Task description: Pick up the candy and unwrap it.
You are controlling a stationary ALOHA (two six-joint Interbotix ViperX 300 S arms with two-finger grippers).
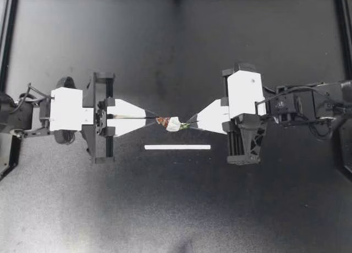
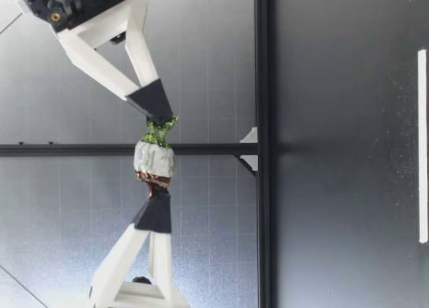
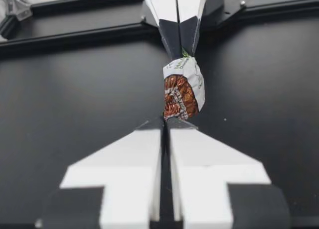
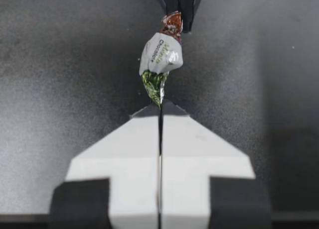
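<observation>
The candy (image 1: pixel 174 124), in a white wrapper with a brown twisted end and a green one, hangs in the air between both grippers above the table's middle. My left gripper (image 1: pixel 155 119) is shut on the brown end. My right gripper (image 1: pixel 192 122) is shut on the green end. In the low view the candy (image 2: pixel 154 159) hangs well above the table, with my right gripper (image 2: pixel 161 120) and left gripper (image 2: pixel 155 195) pinching its two ends. In the left wrist view the candy (image 3: pixel 183 89) sits just ahead of the left gripper (image 3: pixel 166 122). In the right wrist view the green tail of the candy (image 4: pixel 162 55) runs into the right gripper (image 4: pixel 160 105).
A thin white strip (image 1: pixel 177 147) lies flat on the dark table a little nearer the front than the candy. It also shows in the low view as the white strip (image 2: pixel 422 146). A black frame rail (image 1: pixel 6 71) runs along the table's edges.
</observation>
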